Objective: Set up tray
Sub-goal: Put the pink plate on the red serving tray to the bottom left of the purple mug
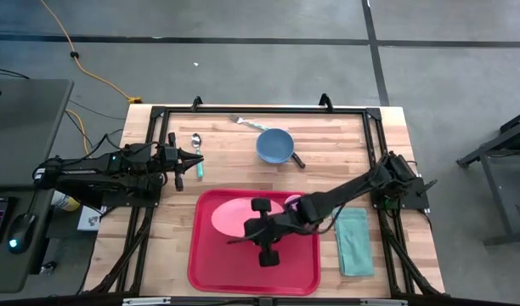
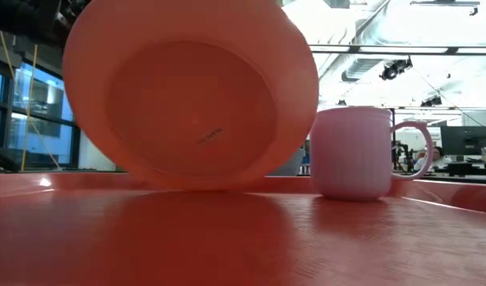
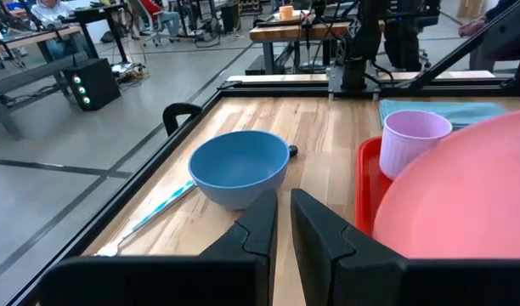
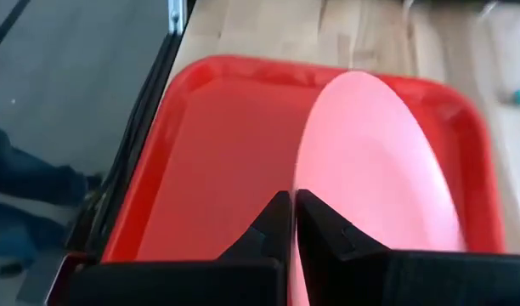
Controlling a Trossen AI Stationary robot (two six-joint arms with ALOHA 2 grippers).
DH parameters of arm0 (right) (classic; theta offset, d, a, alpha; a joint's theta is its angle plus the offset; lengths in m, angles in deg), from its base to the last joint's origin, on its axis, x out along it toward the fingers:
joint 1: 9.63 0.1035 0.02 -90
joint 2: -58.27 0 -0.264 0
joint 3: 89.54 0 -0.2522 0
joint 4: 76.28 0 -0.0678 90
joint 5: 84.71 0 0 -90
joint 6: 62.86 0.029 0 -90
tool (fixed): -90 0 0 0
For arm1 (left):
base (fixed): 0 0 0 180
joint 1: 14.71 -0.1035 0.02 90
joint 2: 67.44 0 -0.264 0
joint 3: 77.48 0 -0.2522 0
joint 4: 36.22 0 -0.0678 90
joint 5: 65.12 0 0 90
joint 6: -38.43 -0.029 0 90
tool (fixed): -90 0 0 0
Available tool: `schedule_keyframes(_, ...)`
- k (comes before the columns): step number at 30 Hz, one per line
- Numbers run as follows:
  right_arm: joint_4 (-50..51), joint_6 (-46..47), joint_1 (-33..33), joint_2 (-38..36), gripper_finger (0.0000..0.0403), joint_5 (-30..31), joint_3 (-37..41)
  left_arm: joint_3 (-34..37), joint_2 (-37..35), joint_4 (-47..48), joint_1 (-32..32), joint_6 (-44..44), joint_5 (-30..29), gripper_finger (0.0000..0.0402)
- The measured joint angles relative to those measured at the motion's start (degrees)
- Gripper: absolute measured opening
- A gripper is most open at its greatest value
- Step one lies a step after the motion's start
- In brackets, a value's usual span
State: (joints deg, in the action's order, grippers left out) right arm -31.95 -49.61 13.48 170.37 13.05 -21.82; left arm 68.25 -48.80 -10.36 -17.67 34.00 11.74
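Currently listed, one tray (image 1: 211, 270): large, flat, red plastic, rounded corners, raised rim; laid near the table's (image 1: 345, 170) front edge, about midway between the side edges. A salmon-pink bowl (image 1: 234, 218) is held tilted on edge over the tray's far half, and a pink mug (image 1: 292, 204) is stood at its far right corner.

Right gripper (image 4: 292, 223): reached out over the tray, fingers pressed together on the pink bowl's rim. Left gripper (image 3: 283, 223): parked near the table's left edge, beside a teal-handled spoon (image 1: 200, 168), fingers nearly together with a thin gap, nothing held.

Other items: blue bowl (image 1: 275, 145) toward the far edge, a fork (image 1: 247, 122) behind it, a folded green cloth (image 1: 353, 241) just beside the tray's right rim.

Handling, as judged: the tray is likely light and stiff but glossy, so slippery; some flex is to be expected under load. Hold is best taken on the raised rim at a long side, clear of the crockery.
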Motion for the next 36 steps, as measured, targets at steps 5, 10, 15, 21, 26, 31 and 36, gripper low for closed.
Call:
schedule_keyframes(5,0.45,2.2,1.27,0.12,0.0,-0.86,0.0,0.0,0.0,0.02,-0.02,-0.28,0.2,0.0067)
schedule_keyframes(10,0.5,5.36,2.32,0.12,0.0,-3.52,0.0,0.0,0.0,0.06,-0.02,-0.35,0.17,0.0067)
schedule_keyframes(15,0.87,7.77,3.91,0.12,0.0,-1.25,0.0,0.0,0.0,0.06,-0.01,-0.39,0.15,0.0067)
schedule_keyframes(21,2.96,10.63,4.07,0.12,0.0,5.76,0.0,0.0,0.0,0.06,-0.02,-0.26,0.48,0.0067)
schedule_keyframes(26,11.06,28.99,3.21,0.12,0.0001,12.4,0.0,0.0,-0.02,0.73,-0.02,-0.24,4.73,0.0067)
schedule_keyframes(31,15.12,46.72,5.08,0.08,0.0001,14.78,0.0,0.0,0.0,3.61,0.0,0.41,6.71,0.0067)
schedule_keyframes(36,13.55,62.4,9.9,-0.03,0.0001,17.65,0.0,0.0,-0.02,5.12,0.0,1.93,6.89,0.0067)
